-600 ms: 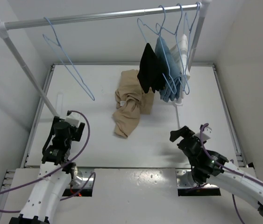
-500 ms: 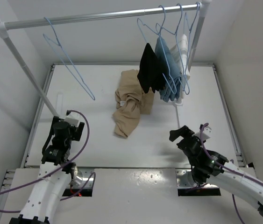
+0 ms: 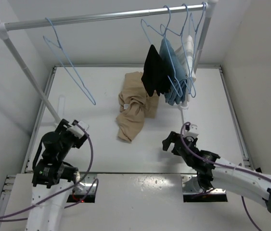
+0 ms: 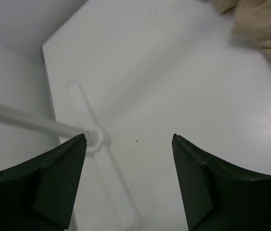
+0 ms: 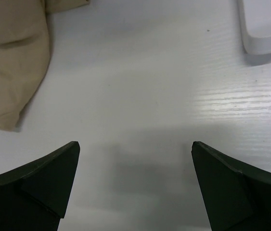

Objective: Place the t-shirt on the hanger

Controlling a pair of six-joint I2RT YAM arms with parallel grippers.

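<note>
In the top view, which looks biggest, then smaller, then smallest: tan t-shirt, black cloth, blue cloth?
1. tan t-shirt
2. blue garment
3. black garment, close to the blue one.
Both hang nearer the camera, so real sizes are unsure.

Tan t-shirt [image 3: 133,107], light-blue hanger [image 3: 68,60]

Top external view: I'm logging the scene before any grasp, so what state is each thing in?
t-shirt, crumpled on the table, unhung.
hanger, empty, hooked on the rail.
black garment, hung on the rail.
blue garment, hung on the rail.
white garment, hung on the rail.
left gripper, open, empty.
right gripper, open, empty.
</note>
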